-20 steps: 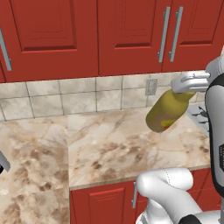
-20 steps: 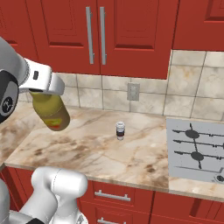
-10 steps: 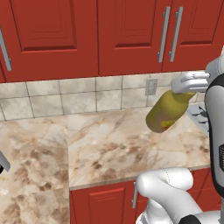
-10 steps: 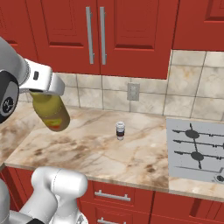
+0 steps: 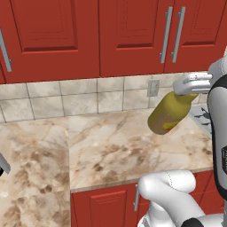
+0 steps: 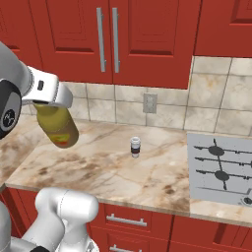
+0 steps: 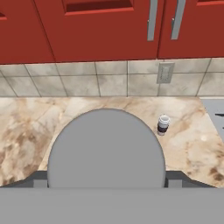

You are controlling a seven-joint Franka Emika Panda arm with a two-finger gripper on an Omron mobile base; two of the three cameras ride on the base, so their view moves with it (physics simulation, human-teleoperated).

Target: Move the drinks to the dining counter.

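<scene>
Glossy white arm point(image 5: 170, 195), dark joints

Glossy olive bottle point(image 5: 169, 117), polished marble worktop point(image 6: 118, 170), matt stone wall tiles point(image 5: 62, 97), brushed-metal cabinet handles point(image 6: 108, 40).

The white robot arm rises from its rounded base joint, bends at a dark-jointed elbow and reaches forward at about chest height. Its tool point(image 5: 191, 84) is held raised in the air, wrist roughly level, with the jaws closed around the neck end of a tilted olive-yellow bottle point(image 5: 168, 114), which hangs below and slants downward from the grip.
</scene>
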